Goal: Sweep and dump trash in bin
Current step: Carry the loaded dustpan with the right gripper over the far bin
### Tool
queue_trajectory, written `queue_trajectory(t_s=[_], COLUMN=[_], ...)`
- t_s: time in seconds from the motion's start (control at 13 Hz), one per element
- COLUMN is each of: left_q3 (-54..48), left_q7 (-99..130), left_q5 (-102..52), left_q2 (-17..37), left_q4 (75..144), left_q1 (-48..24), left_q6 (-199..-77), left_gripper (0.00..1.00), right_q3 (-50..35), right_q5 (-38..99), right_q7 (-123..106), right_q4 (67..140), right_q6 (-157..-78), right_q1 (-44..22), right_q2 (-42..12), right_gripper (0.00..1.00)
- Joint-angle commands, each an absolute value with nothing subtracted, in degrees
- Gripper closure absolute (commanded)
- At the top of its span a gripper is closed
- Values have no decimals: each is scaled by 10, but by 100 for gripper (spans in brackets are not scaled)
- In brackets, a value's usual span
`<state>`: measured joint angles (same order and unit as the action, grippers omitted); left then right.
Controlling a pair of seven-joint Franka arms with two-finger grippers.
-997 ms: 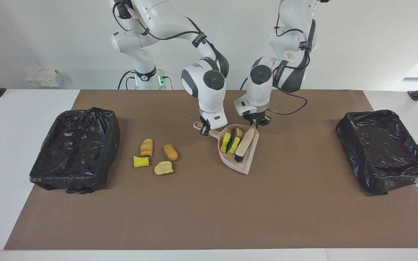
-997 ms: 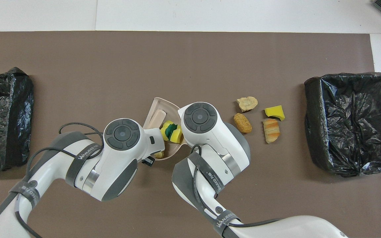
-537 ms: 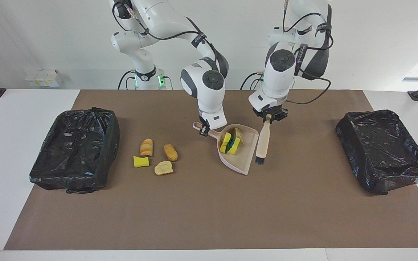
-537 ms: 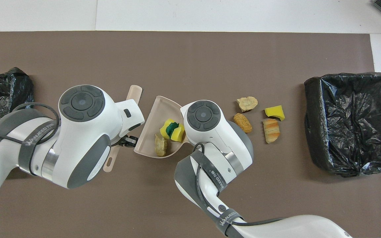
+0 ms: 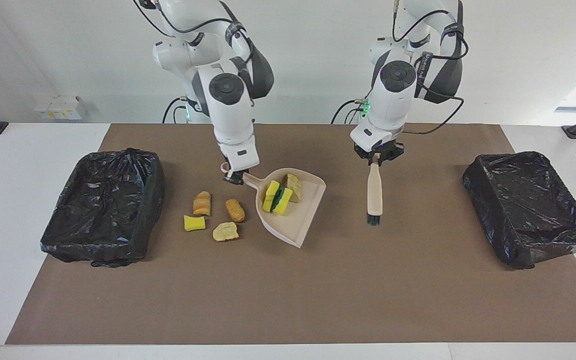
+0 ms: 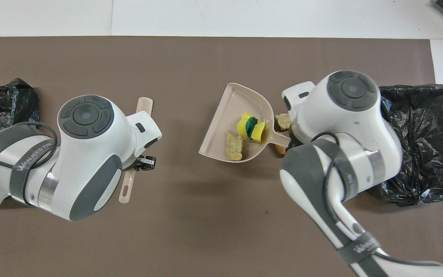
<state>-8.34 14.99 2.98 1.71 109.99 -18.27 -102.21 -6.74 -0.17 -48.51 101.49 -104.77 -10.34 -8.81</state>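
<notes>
In the last second the 2 arms have parted. The right tool [image 5: 233, 178], pinching the dustpan [image 5: 295, 212] by its handle, has carried it off the tabletop [image 5: 318, 290] toward the lower left of the facing view, so it now hangs tilted just beside the 4 loose scraps [image 5: 214, 214]. 2 pieces of trash [image 5: 282, 195], a yellow-and-green sponge and a tan chunk, ride in the pan's closed end. The left tool [image 5: 376, 159], pressed onto the brush [image 5: 374, 196] handle, has pulled out of the pan and holds the brush roughly level, bristle end toward the facing camera, right of centre in that view.

That suggests the first sweep is finished. The loaded pan is heading toward the black bin [image 5: 105, 205] at the left edge of the facing view, probably to dump, while 4 scraps remain unswept. The second bin [image 5: 530, 205] sits at the right edge.
</notes>
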Motion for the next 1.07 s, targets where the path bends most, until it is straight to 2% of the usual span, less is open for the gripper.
queue_trajectory(t_s=[0.0,0.31,0.46,0.61,0.84,1.0], left_q3=[-87,-87,-91,-91,-92,-92], left_q7=[159,154,156,159,161,170], left_q5=[-23,-35,-35,-47,-64,-81], left_q2=[-14,-37,-37,-44,-79,-88], left_q4=[1135,1175,1186,1219,1272,1288], left_q1=[-178,-185,-190,-208,-240,-273], left_q6=[-1018,-1045,-1045,-1050,-1071,-1078], left_gripper=[100,100,100,100,100,100], right_q3=[-73,-61,-56,-55,-55,-54], right_q5=[17,16,3,-58,-136,-179], right_q7=[-579,-725,-841,-919,-969,-1024], right_q4=[989,958,947,940,918,920], right_q6=[-996,-903,-897,-924,-985,-1083], right_q1=[-19,111,198,263,307,323], right_q2=[-69,-40,-41,-45,-62,-82], right_gripper=[100,100,100,100,100,100])
